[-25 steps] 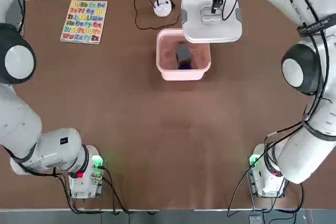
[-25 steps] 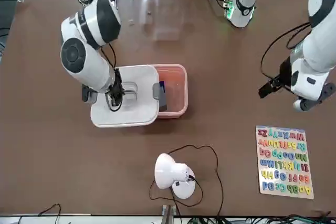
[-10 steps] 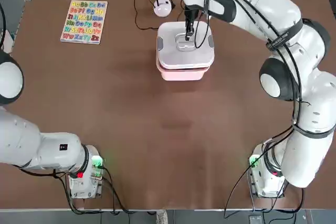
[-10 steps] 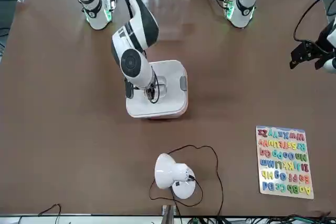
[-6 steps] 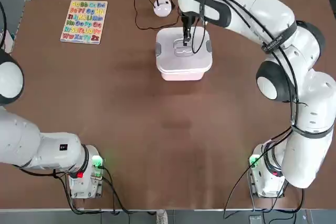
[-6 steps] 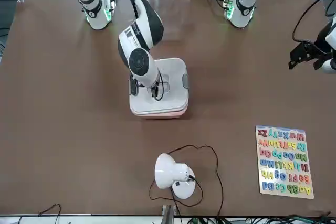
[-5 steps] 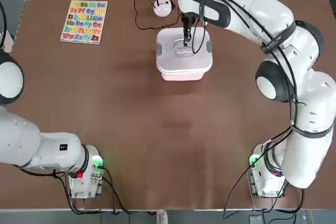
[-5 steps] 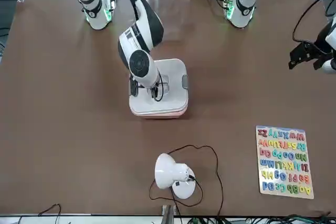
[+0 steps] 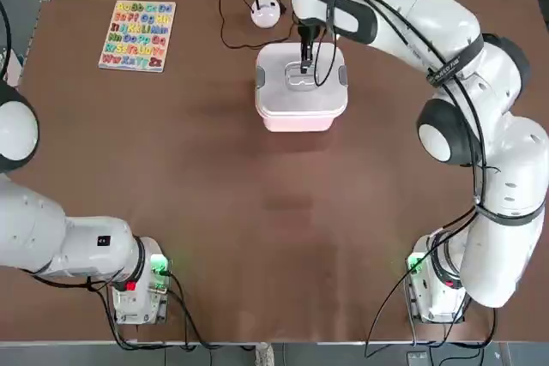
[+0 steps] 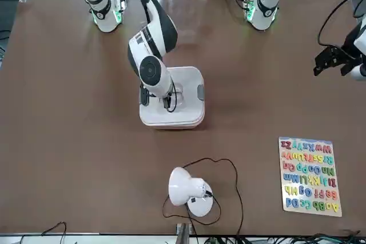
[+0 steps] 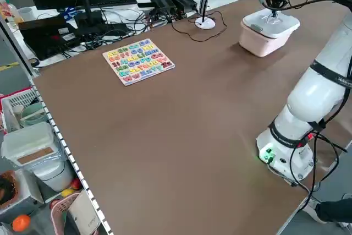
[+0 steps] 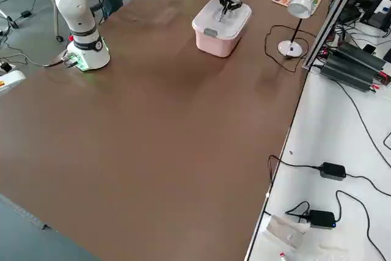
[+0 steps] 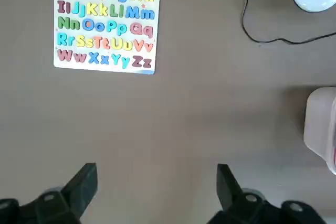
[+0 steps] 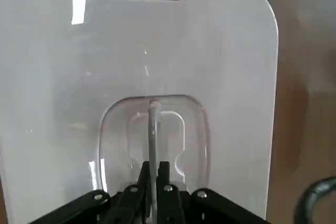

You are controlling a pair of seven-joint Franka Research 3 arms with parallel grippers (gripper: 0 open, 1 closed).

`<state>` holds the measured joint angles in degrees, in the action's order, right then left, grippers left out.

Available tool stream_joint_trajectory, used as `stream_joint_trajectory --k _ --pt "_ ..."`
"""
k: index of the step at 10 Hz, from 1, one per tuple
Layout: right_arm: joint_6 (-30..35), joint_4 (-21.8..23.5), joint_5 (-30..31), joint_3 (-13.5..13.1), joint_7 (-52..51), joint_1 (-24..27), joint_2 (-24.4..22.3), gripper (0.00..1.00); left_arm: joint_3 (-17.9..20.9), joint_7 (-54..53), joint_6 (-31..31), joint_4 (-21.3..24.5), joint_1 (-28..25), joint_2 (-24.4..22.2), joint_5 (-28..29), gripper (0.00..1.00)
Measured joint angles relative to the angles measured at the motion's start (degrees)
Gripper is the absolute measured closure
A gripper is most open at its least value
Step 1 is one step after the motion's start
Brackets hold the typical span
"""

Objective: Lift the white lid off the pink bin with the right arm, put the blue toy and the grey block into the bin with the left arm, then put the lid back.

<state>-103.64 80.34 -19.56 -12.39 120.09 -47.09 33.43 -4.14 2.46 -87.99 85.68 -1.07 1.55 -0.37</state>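
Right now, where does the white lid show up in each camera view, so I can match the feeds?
Top: white lid upper centre, on the pink bin.
Front: centre-left, under the right gripper.
Left side: upper right.
Right side: top centre.
Left wrist: at the right edge.
Right wrist: fills the picture.
Shared landmark: white desk lamp, not in the right wrist view.

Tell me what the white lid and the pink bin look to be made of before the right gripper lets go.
White lid: likely glossy moulded plastic, with bright glare streaks, a recessed handle and a grey clip. Pink bin: apparently smooth, duller plastic, with rounded corners. The right gripper is shut on the lid's thin handle.
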Motion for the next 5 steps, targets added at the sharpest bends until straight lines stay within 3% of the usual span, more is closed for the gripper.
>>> stream_joint_trajectory --k 5 --pt "-1.2 0.0 0.0 0.1 4.5 -0.1 0.4 0.93 0.0 0.0 0.9 0.2 -0.2 0.0 0.0 0.0"
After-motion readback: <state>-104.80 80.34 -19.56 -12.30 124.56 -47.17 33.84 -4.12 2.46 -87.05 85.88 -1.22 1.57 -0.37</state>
